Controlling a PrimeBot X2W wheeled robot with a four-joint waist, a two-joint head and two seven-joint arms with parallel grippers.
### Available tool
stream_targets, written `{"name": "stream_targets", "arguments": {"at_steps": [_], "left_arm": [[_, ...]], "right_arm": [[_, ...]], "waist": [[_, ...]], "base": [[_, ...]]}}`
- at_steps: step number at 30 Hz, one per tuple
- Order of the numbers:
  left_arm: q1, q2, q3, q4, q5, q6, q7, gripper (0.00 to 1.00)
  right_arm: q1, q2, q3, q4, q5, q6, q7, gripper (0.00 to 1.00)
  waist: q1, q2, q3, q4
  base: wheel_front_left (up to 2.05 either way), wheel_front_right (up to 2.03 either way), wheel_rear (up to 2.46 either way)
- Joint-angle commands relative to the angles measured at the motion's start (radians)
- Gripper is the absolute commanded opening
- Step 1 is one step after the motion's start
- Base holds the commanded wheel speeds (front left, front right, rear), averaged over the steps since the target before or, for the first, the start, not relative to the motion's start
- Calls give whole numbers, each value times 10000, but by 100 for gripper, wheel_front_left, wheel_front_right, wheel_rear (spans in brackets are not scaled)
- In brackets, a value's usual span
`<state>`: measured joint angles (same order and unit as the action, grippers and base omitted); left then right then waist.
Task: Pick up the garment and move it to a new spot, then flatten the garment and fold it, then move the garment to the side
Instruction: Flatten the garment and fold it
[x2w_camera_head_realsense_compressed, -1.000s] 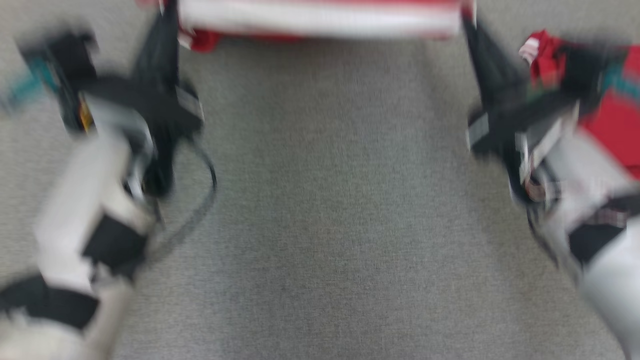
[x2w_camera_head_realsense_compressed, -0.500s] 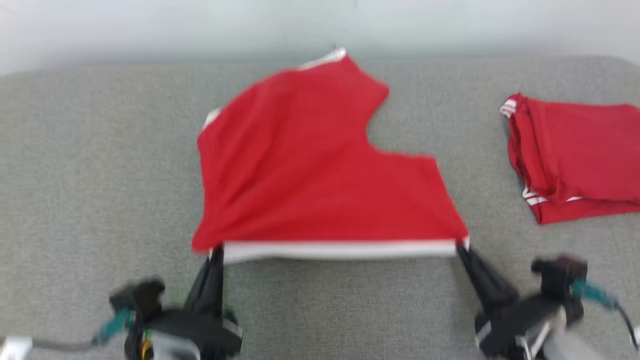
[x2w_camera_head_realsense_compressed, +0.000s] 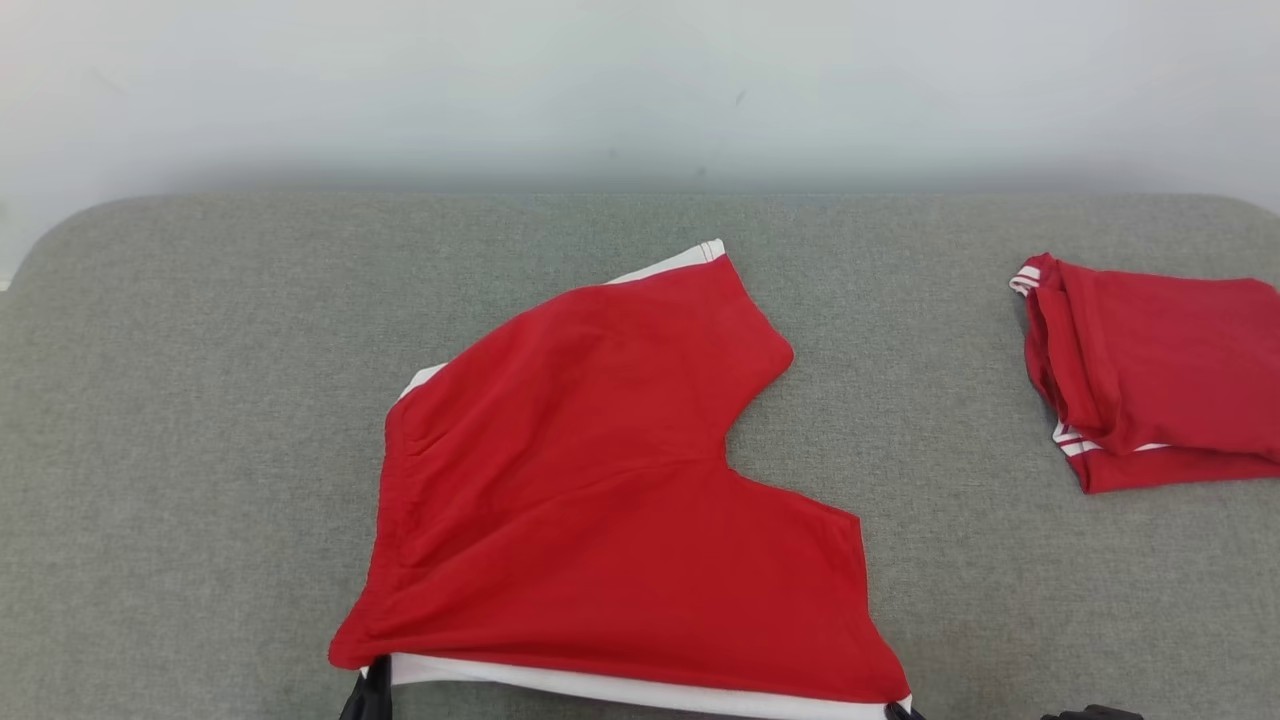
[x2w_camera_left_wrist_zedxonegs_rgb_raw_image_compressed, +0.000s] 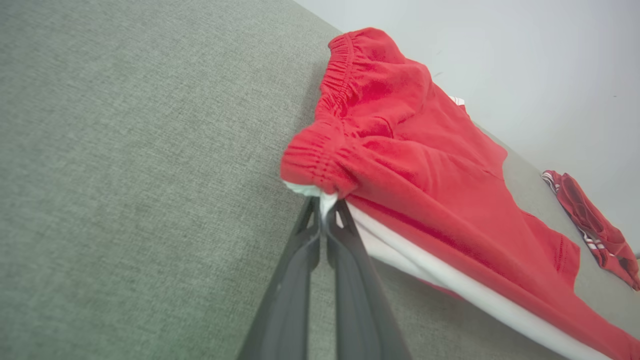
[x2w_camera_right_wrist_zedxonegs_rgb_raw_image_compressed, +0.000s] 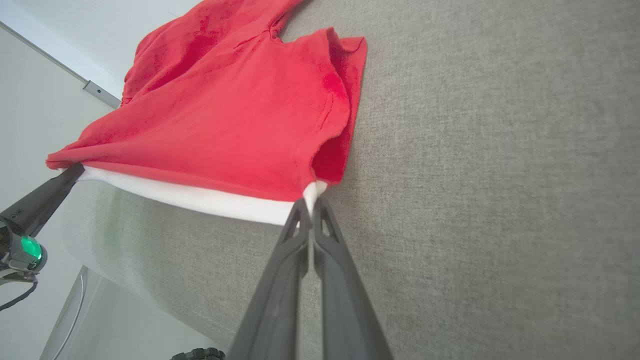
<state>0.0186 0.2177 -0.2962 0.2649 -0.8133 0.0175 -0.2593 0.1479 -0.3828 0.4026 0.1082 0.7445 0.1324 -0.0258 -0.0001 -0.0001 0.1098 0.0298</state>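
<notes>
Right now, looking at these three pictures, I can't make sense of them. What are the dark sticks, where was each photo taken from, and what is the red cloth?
These come from a two-armed robot's own cameras. One sits on its head and looks down on a grey padded surface. The other two sit on its wrists, each looking along that arm's two dark fingers, which are your sticks. The cloth is a pair of red shorts with a white band along the near edge. The left gripper is shut on the band's waistband end, and the right gripper on its other end. A second red garment lies folded at the right.
</notes>
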Motion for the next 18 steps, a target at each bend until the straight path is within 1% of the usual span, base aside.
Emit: {"name": "stream_targets", "arguments": {"at_steps": [1, 5, 8, 11, 15, 18], "left_arm": [[79, 36, 103, -31, 62, 2, -74, 0], [49, -150, 94, -151, 295, -214, -73, 0], [-160, -284, 257, -379, 425, -332, -72, 0], [-532, -326, 322, -511, 380, -508, -63, 0], [-1408, -381, 354, -473, 161, -650, 226, 0], [-2245, -397, 358, -252, 69, -655, 522, 0]], "right_arm": [[124, 18, -128, -99, -82, -35, 47, 0], [87, 310, -538, -894, -354, -32, 373, 0], [-209, 351, -962, -1402, -472, -32, 580, 0], [-777, 224, -1294, -1719, -630, -32, 844, 0], [-1960, 160, -1415, -1626, -594, -32, 1248, 0], [-3148, 133, -1263, -1132, -682, -31, 1490, 0]], "waist": [[1, 1, -34, 34], [1, 1, -65, 37], [1, 1, -47, 42], [1, 1, 23, 105], [1, 1, 199, 225], [1, 1, 416, 334]], "base": [[0, 0, 0], [0, 0, 0], [0, 0, 0], [0, 0, 0], [0, 0, 0], [0, 0, 0]]}}
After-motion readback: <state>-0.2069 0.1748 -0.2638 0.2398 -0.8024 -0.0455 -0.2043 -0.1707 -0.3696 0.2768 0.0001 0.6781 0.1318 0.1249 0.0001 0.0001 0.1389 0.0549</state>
